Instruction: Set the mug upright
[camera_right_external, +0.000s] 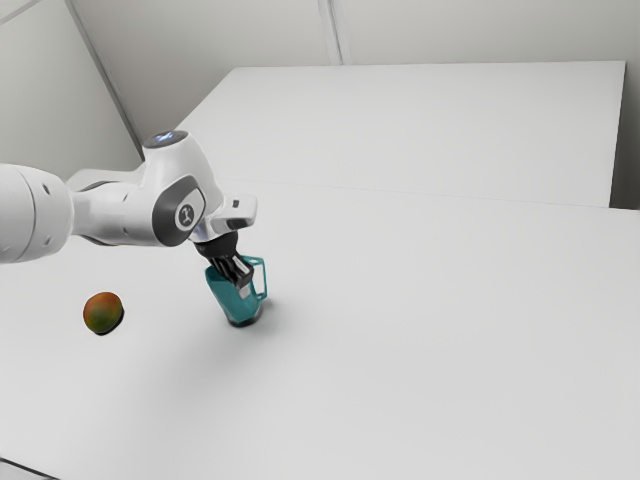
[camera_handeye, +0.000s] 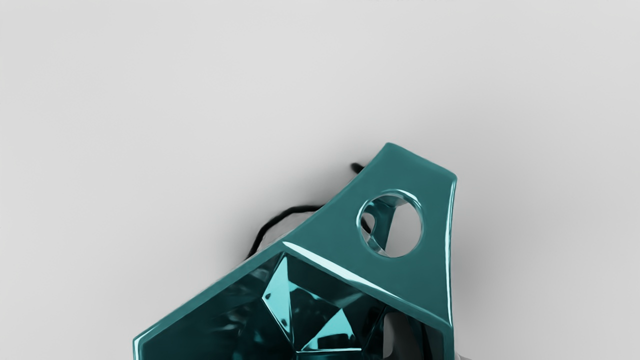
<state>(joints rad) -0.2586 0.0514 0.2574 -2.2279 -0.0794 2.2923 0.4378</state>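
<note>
Gripper (camera_right_external: 240, 278): reaching down over the mug (camera_right_external: 225, 290) from above, overlapping its upper part in the exterior view.
Gripper state: showing too little to settle — cannot tell whether open, closed or gripping the mug.
Mug, place: sitting below the gripper, over the white table (camera_right_external: 400, 340), left of centre in the exterior view; lying to the right of the fruit (camera_right_external: 103, 313), well apart from it.
Mug, pose: pointing base down and opening up, leaning a little toward the exterior view's left in that view; exact tilt not reading clearly.
Mug, base: showing dark shading around its lower edge; contact with the table not reading for certain.
Handle (camera_handeye: 325, 265): projecting from the mug toward the exterior view's right; showing a round hole in the wrist view.
Rim (camera_handeye: 210, 290): facing the hand's camera, running in straight, angled edges around a glossy teal interior.
Fruit: resting on the table at the exterior view's left — colouring red-orange and green.
Arm (camera_right_external: 120, 212): extending in from the exterior view's left, passing on the far side of the fruit.
</note>
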